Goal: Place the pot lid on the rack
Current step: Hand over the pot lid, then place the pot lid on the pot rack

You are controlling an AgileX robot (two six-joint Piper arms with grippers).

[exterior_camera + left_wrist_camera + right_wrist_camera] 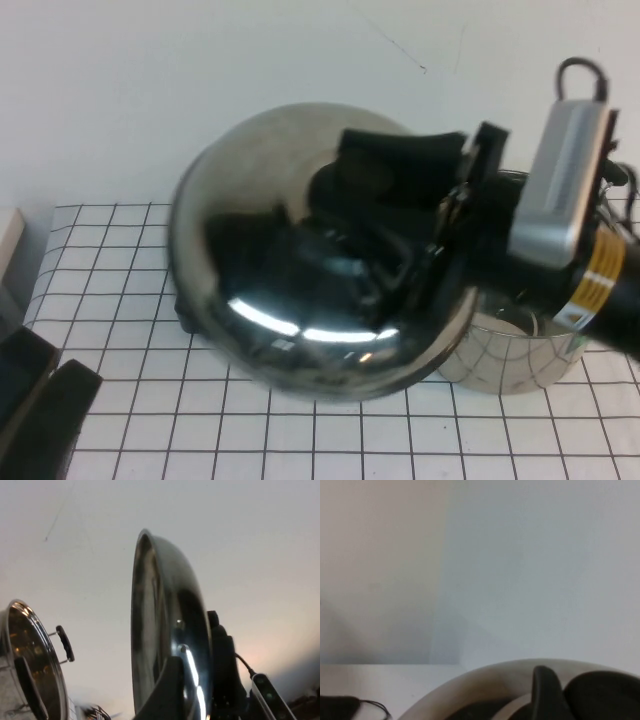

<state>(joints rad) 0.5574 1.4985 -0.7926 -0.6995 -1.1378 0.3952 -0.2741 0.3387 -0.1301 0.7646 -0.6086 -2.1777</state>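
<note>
Above the gridded tabletop (pixel 250 440), high view: the lid (pixel 290 300) hangs raised and tilted, dome toward the camera, filling the middle of the frame. Right tool (pixel 440 215) reaches in from the pot side and sits over the lid's centre, fingers closed about the knob, which is hidden behind them. Pot (pixel 510 355) stands on the tabletop just behind and right of the lid, partly covered by the right arm. Left tool (pixel 45 400) is held raised, well left of the lid and apart from it; cannot tell how far its fingers are parted. A dark edge shows under the lid's left rim; cannot identify it.

Left wrist view: lid (pixel 167 645) seen nearly edge-on, standing close to upright, with the right tool (pixel 220 670) black against its domed side. Pot (pixel 35 675) sits apart from the lid, two black handles (pixel 65 642) showing.

Right wrist view: lid rim (pixel 485 680) curves along the frame edge; one black finger (pixel 545 692) rests on the dome.
</note>
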